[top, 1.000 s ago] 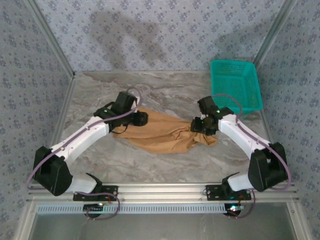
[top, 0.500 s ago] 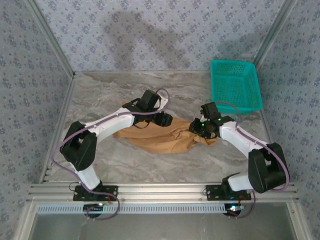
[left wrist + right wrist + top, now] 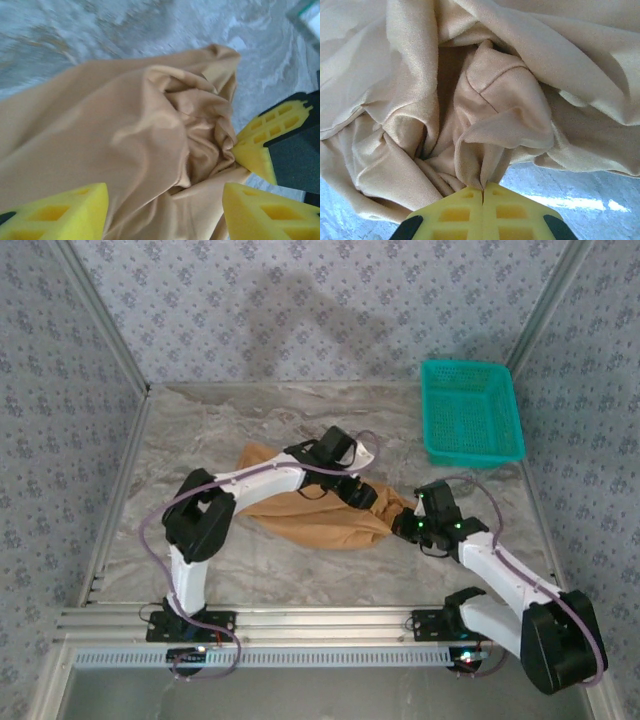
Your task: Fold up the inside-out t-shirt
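The bunched t-shirt [image 3: 310, 525] sprawled across the middle of the table [image 3: 200, 430]. The left arm [image 3: 255, 480] reached over its far edge and the right gripper [image 3: 405, 523] was clamped on its right end, so the centre was crowded. The teal basket [image 3: 470, 415] blocked the far right corner. Bare tabletop offered passage along the far edge, on the left side and in front of the cloth.
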